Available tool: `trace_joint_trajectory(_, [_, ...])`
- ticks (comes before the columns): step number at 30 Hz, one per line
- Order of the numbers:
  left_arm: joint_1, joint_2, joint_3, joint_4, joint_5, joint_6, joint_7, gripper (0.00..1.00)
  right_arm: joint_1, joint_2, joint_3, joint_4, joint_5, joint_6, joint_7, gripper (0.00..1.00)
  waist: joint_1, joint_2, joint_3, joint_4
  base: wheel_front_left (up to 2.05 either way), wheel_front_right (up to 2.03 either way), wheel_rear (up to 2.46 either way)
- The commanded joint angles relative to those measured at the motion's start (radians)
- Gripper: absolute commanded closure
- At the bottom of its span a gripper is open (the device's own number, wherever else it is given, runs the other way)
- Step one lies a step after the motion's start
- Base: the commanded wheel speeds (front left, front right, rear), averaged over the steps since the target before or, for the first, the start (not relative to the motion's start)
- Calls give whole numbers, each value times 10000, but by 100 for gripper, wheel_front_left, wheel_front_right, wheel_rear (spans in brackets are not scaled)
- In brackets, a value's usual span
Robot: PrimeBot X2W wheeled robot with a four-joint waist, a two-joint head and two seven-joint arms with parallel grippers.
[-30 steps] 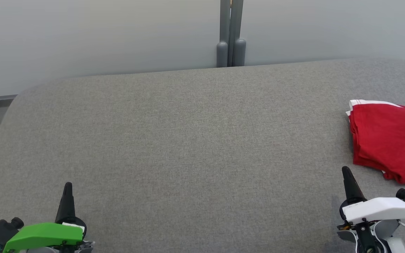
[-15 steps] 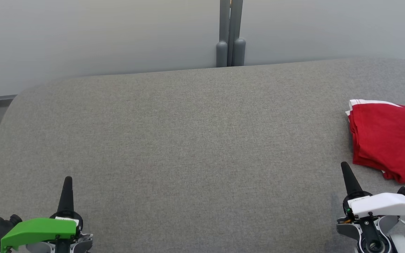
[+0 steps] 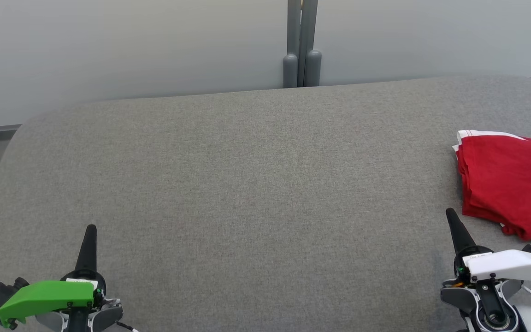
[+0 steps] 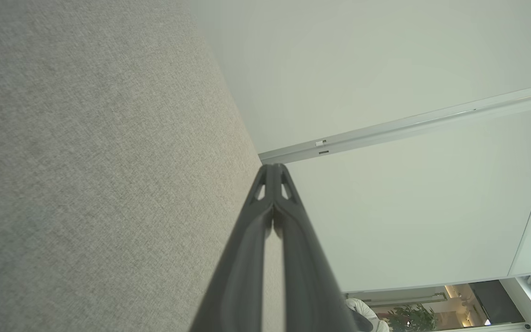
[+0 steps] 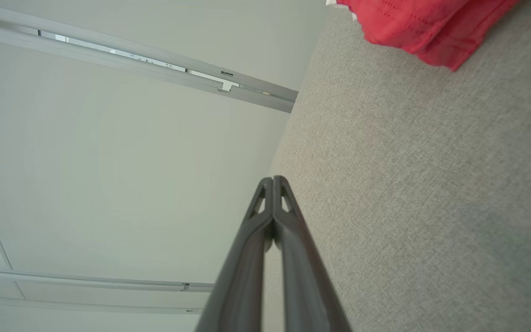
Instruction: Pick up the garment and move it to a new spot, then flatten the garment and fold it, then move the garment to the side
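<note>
You find the red garment (image 3: 510, 184), with a white trim, lying folded at the far right of the grey cloth-covered tabletop (image 3: 256, 184), partly out of view. Your right gripper (image 3: 450, 213) hangs at the near right, close to the garment's near left corner but apart from it, its jaws pressed together on nothing. Your left gripper (image 3: 91, 229) hangs at the near left, well apart from the garment, jaws also pressed together.

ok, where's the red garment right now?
In the head view the red garment lies on the far right of the grey surface, just beyond the right pincer, apart from it.
</note>
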Motion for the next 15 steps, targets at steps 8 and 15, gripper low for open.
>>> trace_joint_trajectory(8, [-309,-19,112,-67,-821,-45,240,100,-223,-69,-41,-103,904,6,225,100,0,-1,4,-8,0,0,0])
trace_joint_trajectory(15, [-409,-42,146,-62,-1302,-47,374,100,-299,-75,-52,-112,1516,5,353,100,0,-1,7,-15,0,0,0])
